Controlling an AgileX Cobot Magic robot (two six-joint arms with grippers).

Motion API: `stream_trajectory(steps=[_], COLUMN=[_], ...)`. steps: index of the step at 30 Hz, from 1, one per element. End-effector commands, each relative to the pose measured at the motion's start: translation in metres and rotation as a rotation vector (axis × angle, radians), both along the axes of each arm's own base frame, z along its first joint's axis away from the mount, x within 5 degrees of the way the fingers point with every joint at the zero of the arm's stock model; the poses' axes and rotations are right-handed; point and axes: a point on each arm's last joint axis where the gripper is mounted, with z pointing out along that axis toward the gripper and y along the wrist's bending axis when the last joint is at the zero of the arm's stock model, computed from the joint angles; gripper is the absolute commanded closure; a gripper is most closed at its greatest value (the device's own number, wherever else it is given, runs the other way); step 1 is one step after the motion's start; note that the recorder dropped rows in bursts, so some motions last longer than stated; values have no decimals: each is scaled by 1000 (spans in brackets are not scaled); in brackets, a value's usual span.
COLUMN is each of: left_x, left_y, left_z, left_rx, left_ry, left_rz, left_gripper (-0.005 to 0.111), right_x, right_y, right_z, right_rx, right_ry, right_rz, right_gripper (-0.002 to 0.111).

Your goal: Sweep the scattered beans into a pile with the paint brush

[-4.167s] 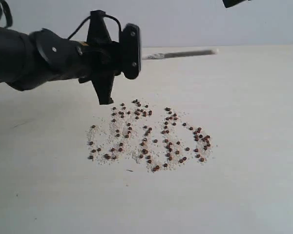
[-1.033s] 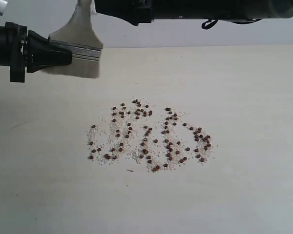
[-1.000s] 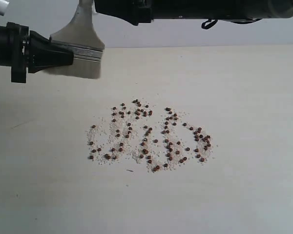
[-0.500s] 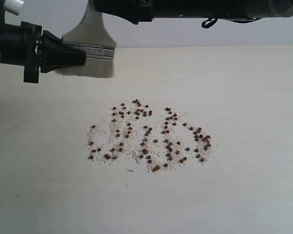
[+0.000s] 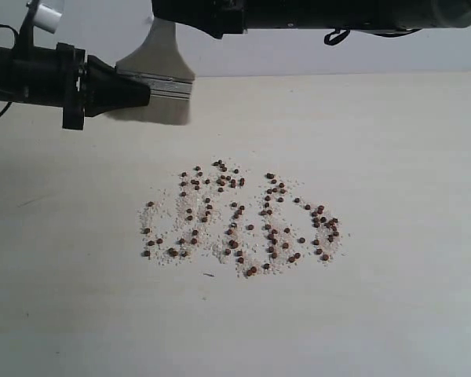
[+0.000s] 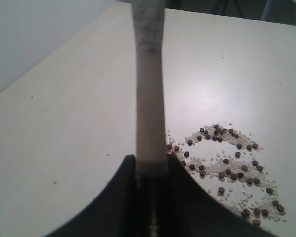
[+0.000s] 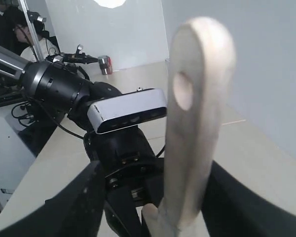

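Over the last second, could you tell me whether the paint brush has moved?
Yes: the paint brush has shifted right in the exterior view, nearer the unmoved beans.

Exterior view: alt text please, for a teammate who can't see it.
The left hand grips the paint brush at its metal band, bristles down, up-left of the beans. The beans lie scattered among whitish crumbs on the table; the right arm spans the top edge.

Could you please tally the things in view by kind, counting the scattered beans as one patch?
Paint brush: 1
Tools: 2 (left tool, right tool)
Patch of beans: 1
Table: 1
Total: 5
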Motion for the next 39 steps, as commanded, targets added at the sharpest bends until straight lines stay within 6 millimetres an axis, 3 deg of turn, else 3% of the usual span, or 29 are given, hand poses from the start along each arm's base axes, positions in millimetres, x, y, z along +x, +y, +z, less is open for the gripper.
stream_trajectory(steps=[1, 10, 18, 35, 39], left_x=[5, 5, 1, 2, 2], left_y=[-3, -5, -26, -26, -26], left_z=[1, -3, 0, 1, 1], left_rx=[-44, -39, -46, -54, -54], left_ry=[3, 14, 3, 3, 3], left_rz=[14, 3, -46, -38, -38], left_gripper=[107, 107, 107, 107, 107], right_x=[0, 0, 0, 0, 0], right_y=[0, 0, 0, 0, 0], right_z=[4, 4, 4, 4, 4], right_rx=[12, 12, 12, 14, 14], right_ry=[-6, -6, 1, 28, 19], right_rz=[6, 6, 6, 6, 6], right_gripper=[55, 55, 55, 55, 65])
